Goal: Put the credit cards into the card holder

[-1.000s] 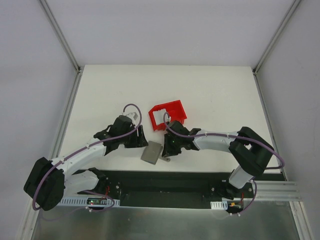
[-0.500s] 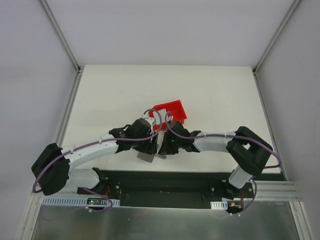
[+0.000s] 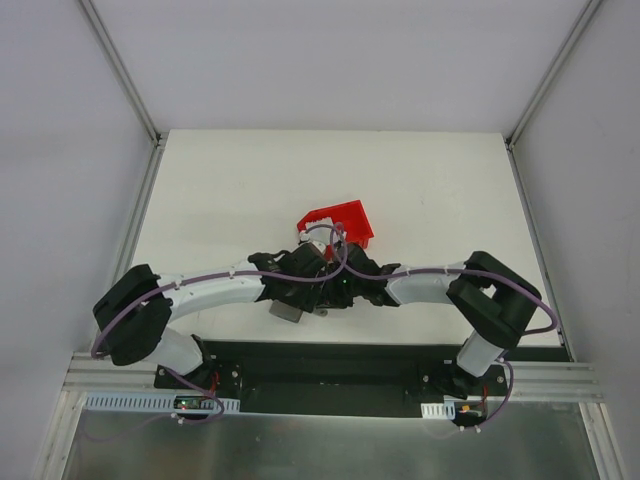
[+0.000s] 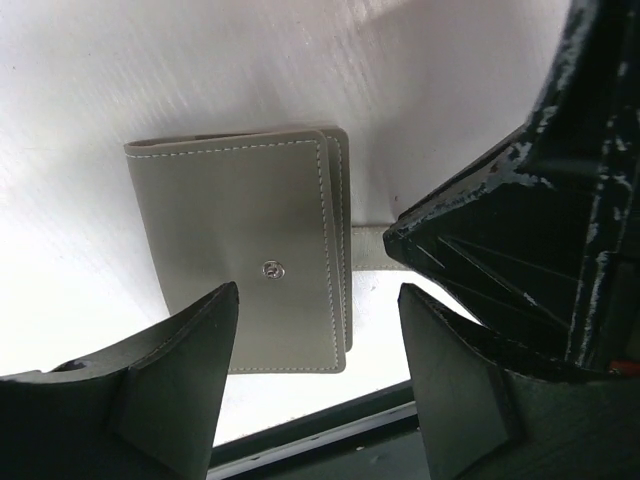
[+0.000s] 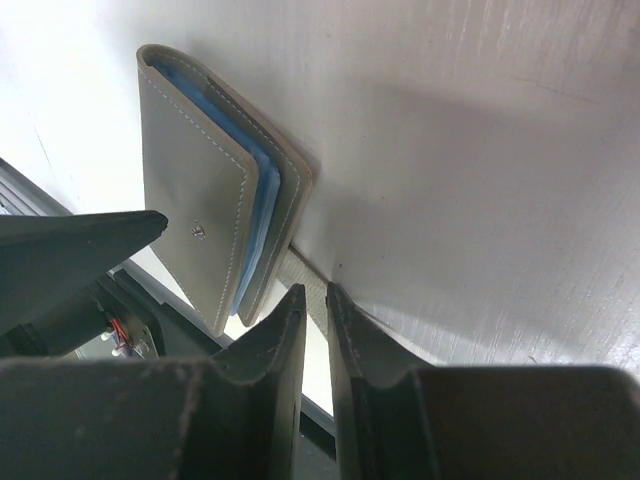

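Seemingly right tool [image 5: 315, 295] pinches card holder [image 5: 195, 180] strap [image 4: 370, 248]; left tool [image 4: 315, 300] spread above.

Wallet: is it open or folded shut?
Folded shut. The card holder lies flat with its snap cover up; blue slots only peek at the edge.

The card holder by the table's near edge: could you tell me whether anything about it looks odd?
Its closing strap is unfastened and sticks out sideways from the folded card holder, apparently pinched in the right pincer; nothing looks damaged.
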Controlling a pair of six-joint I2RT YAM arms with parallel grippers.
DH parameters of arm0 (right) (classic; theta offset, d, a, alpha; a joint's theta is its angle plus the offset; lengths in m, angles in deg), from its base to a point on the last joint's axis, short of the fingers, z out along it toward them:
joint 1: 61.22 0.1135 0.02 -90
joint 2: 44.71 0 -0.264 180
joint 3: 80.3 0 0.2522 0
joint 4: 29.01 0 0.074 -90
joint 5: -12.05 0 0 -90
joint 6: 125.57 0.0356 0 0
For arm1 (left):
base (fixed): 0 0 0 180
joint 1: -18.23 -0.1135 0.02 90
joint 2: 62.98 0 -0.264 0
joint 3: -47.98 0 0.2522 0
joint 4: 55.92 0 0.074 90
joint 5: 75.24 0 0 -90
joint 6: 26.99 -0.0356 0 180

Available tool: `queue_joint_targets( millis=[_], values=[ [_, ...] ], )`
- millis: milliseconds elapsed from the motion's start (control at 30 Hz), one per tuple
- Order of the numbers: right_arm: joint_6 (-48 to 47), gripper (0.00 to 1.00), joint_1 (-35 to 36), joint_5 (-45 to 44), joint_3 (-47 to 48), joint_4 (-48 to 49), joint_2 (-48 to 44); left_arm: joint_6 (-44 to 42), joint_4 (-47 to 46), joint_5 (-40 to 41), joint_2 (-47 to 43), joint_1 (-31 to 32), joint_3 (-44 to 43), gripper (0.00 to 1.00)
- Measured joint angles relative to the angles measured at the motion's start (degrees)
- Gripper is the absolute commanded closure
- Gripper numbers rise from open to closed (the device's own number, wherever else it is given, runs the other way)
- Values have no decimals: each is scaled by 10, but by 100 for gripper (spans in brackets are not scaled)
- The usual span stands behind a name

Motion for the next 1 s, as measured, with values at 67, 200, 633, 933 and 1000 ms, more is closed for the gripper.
queue_joint_targets(
  millis=[67, 200, 633, 933, 1000],
  values=[
    [0, 82, 0, 0, 0, 1, 0, -4, 9, 17, 9, 9, -10, 40],
    [4, 82, -1, 1, -1, 2, 1, -11, 24, 54, 33, 20, -30, 42],
    [17, 82, -6, 12, -3, 6, 3, -21, 42, 109, 72, 34, -47, 38],
    [19, 82, -9, 19, -4, 8, 6, -18, 53, 131, 84, 48, -54, 46],
    [21, 82, -12, 23, -4, 8, 7, -18, 53, 136, 94, 51, -55, 50]
  ],
)
